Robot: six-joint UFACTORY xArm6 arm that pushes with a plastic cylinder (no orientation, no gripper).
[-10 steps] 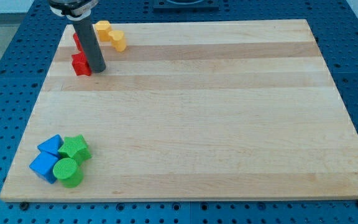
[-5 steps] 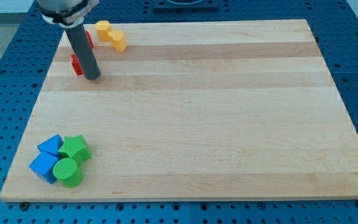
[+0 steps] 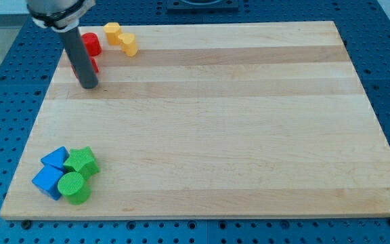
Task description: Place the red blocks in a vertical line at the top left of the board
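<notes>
Two red blocks sit at the board's top left. A red cylinder [image 3: 91, 43] is above. A second red block [image 3: 94, 65] is just below it, mostly hidden behind my rod, so its shape cannot be made out. My tip [image 3: 89, 85] rests on the board just below the middle of the lower red block, and the rod covers that block's middle part.
Two yellow blocks [image 3: 121, 38] lie touching at the view's top, right of the red cylinder. At the bottom left are two blue blocks [image 3: 51, 173], a green star-like block [image 3: 82, 161] and a green cylinder [image 3: 74, 188], clustered together. The wooden board [image 3: 249, 122] lies on a blue perforated table.
My rod has moved left and slightly down across the lower red block, now covering most of it. The red cylinder, earlier hidden by the rod, now shows.
</notes>
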